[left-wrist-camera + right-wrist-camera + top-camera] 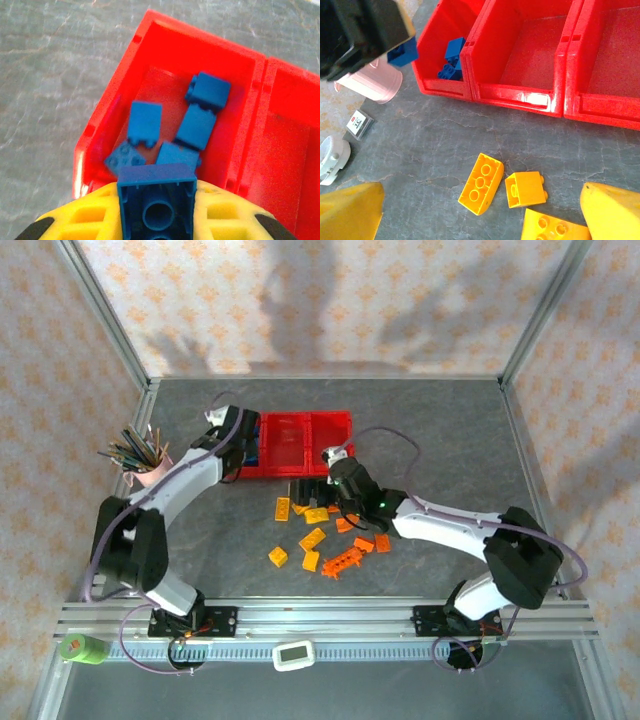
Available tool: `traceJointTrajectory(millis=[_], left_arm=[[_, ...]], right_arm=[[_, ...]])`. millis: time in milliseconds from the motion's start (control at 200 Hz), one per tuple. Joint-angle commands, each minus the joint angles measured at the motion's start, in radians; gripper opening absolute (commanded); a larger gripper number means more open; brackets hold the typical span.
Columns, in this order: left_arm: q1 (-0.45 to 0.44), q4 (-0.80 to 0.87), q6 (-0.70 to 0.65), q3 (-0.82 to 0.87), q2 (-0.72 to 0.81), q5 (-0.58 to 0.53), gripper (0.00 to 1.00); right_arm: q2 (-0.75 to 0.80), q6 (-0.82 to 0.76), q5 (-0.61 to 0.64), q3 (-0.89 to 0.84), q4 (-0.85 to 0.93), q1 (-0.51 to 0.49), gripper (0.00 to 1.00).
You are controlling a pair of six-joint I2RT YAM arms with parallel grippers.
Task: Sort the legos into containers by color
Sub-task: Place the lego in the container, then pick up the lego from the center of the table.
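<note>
While aloft, blue lego (156, 200) near containers (107, 100)

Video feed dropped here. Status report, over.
Left hand shut on blue brick over left bin. Right hand open above yellow bricks. Pink cup beside bin, not blocking.

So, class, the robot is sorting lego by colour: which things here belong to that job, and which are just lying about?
Belongs to the job: red bins; blue bricks in the end bin; blue brick held in the left gripper; yellow bricks and orange toothed piece on the table.
Just lying about: pink pencil cup; coloured pencils; green object; white device.
</note>
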State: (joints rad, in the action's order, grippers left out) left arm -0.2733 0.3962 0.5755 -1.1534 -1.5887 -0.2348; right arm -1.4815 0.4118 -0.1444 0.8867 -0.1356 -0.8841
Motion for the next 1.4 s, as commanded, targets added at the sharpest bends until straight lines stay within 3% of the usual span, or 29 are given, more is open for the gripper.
traceJointTrajectory(millis=[0, 140, 365, 656, 1056, 1391], left_arm=[[0.030, -0.061, -0.074, -0.088, -0.078, 0.001, 0.26], [0.066, -0.047, -0.076, -0.187, -0.201, 0.025, 0.27], [0.079, -0.046, -0.096, -0.252, -0.291, 0.032, 0.43], [0.084, 0.001, -0.116, -0.262, -0.238, 0.018, 0.57], [0.063, -0.085, -0.098, 0.053, 0.072, 0.248, 0.66], [-0.069, -0.051, -0.052, 0.305, 0.325, 0.283, 0.68]], right_arm=[[-0.020, 0.008, -0.007, 0.037, -0.004, 0.007, 1.00], [-0.035, 0.006, -0.011, 0.052, 0.004, 0.010, 1.00], [-0.028, 0.004, -0.015, 0.064, 0.014, 0.013, 1.00], [0.021, 0.001, -0.007, 0.055, 0.031, 0.013, 1.00], [0.075, 0.012, -0.019, -0.035, 0.046, 0.013, 1.00], [0.054, 0.027, -0.110, -0.130, -0.015, 0.014, 1.00]])
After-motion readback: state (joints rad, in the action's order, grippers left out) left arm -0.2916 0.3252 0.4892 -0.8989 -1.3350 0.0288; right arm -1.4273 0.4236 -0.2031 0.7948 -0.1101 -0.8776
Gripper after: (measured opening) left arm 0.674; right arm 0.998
